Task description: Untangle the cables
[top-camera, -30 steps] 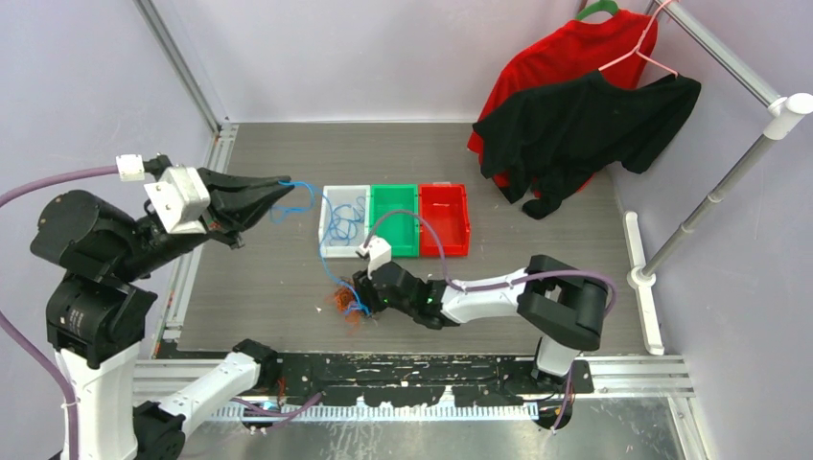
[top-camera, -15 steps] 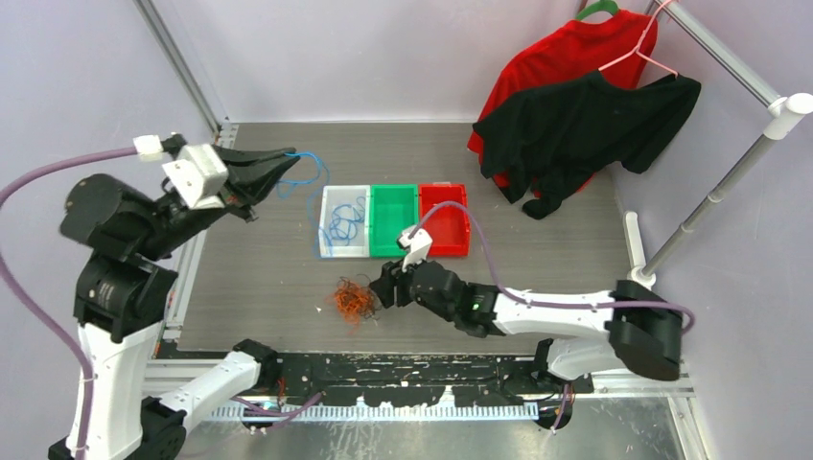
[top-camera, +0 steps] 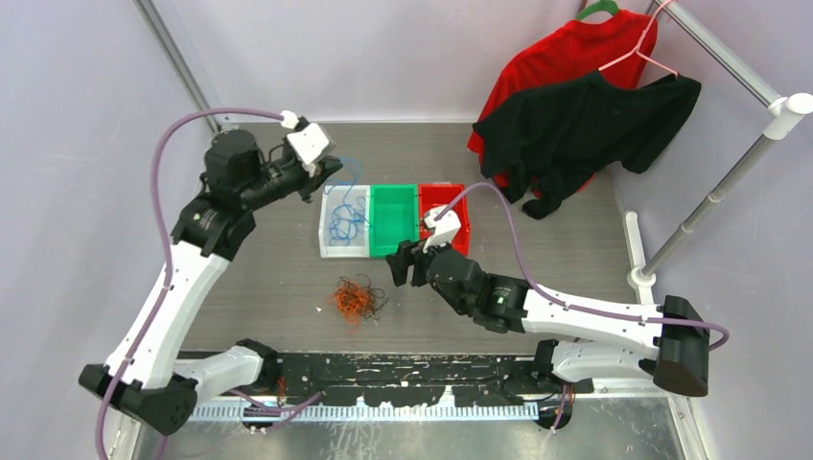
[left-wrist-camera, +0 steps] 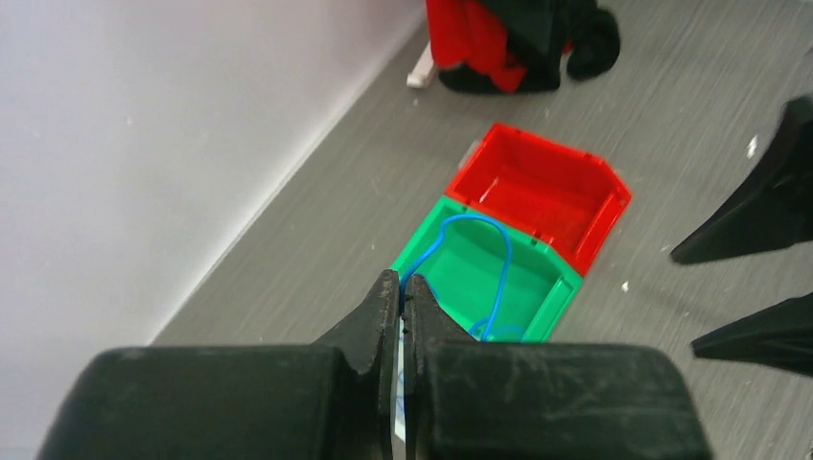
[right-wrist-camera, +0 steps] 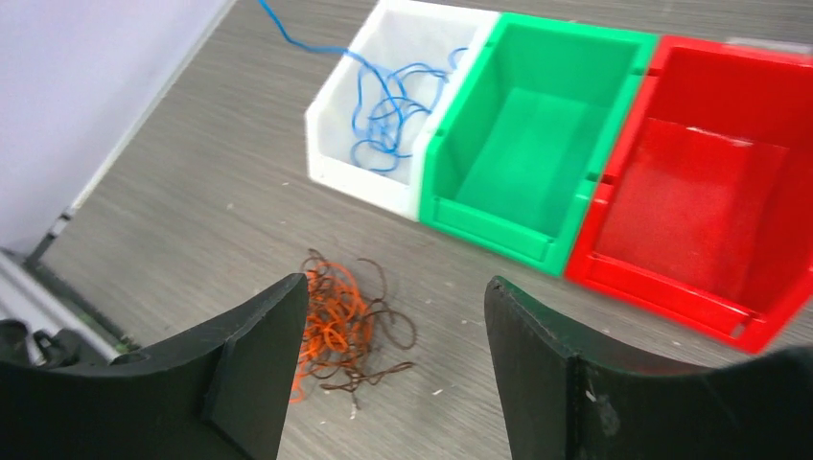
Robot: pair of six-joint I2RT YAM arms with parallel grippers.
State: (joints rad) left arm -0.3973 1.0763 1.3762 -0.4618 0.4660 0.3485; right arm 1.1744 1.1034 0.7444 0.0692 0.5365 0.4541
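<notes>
Your grey tabletop [top-camera: 268, 278] carries everything in the scene. At its far right corner a red shirt [top-camera: 566, 57] and a black shirt [top-camera: 585, 125] hang on hangers from a rail, with the black one in front.

Near the middle, three open bins sit side by side and touch each other. The white bin [top-camera: 343, 253] is on the left, the green bin [top-camera: 395, 225] is in the centre, and the red bin [right-wrist-camera: 709, 211] is on the right.

Your left claw [left-wrist-camera: 401, 287] is raised near the far left corner of the white bin. Its fingers are pressed together, pinching a blue cable [left-wrist-camera: 502, 259]. That cable arcs out from the fingertips and runs down into the white bin, where more blue loops [right-wrist-camera: 393, 115] lie piled.

Your right claw [right-wrist-camera: 393, 335] is spread wide and grips nothing. It hovers over the tabletop just in front of the green bin, facing the bins.

To the left of that claw, a tangle of orange and dark cables [top-camera: 357, 299] lies on the tabletop in front of the white bin. The tangle is apart from the bin and touches neither claw. A small white fleck [top-camera: 319, 310] lies just left of the tangle.
</notes>
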